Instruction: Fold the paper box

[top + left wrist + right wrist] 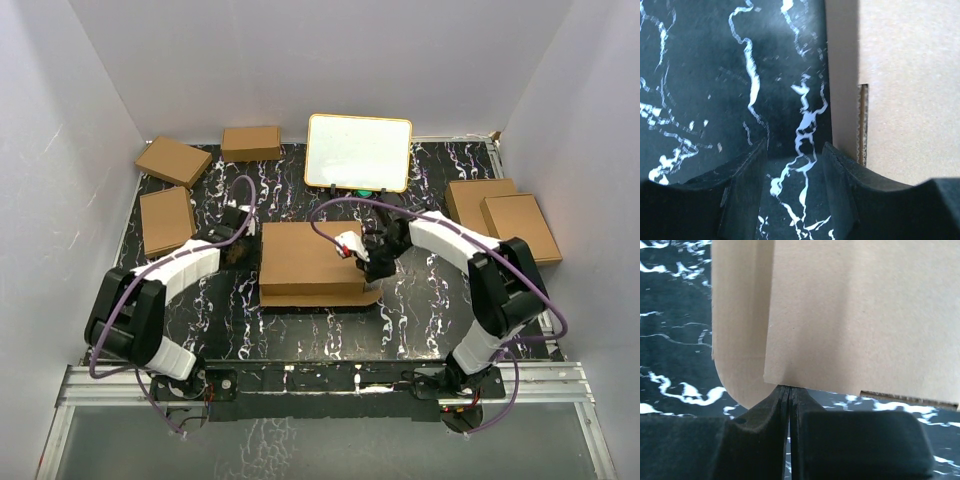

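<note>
The paper box lies partly folded in the middle of the marbled table, a brown panel folded over its base. My left gripper is low at the box's left edge, open and empty. In the left wrist view its jaws stand apart over bare table, with the box's side wall and a slit just to their right. My right gripper is at the box's right front corner. In the right wrist view its jaws are pressed together, with their tips against the lower edge of a brown panel, beside a rounded flap.
A white-faced board with a tan frame stands at the back. Small folded brown boxes lie at the back left, at the left and at the right. White walls enclose the table.
</note>
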Controlling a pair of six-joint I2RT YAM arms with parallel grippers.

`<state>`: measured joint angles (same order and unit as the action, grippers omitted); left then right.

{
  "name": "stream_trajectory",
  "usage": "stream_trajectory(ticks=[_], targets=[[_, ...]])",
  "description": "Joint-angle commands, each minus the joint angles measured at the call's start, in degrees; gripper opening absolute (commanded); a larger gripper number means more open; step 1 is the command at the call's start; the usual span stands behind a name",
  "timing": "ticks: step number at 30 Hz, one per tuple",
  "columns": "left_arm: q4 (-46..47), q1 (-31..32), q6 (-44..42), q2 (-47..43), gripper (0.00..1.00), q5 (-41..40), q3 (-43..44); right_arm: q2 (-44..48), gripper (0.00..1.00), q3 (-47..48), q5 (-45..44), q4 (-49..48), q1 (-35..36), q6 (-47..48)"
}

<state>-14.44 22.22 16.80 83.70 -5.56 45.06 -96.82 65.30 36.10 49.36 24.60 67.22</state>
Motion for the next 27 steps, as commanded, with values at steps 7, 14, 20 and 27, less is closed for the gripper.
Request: stream_trajectory(ticks=[7, 14, 20, 27], targets=[[7.26, 1.95, -5.12, 12.21, 0.48, 19.59, 10.63, 13.43, 0.11, -10.25, 9.99, -7.42, 3.88, -3.23], [6.56, 2.48, -7.69, 22.38, 0.49, 28.71, 20.48, 19.8, 0.16, -16.12, 10.81, -9.6, 4.73, -6.67], [3.86, 3.36, -7.61, 29.63, 0.49, 30.02, 29.78, 25.74, 0.19, -19.01, 9.09, -9.72, 4.66, -9.17], [-0.02, 1.03, -1.88, 29.94, 0.59, 12.97, 38.41, 30.05, 0.21, -18.01, 10.83, -5.28, 4.19, -9.22]])
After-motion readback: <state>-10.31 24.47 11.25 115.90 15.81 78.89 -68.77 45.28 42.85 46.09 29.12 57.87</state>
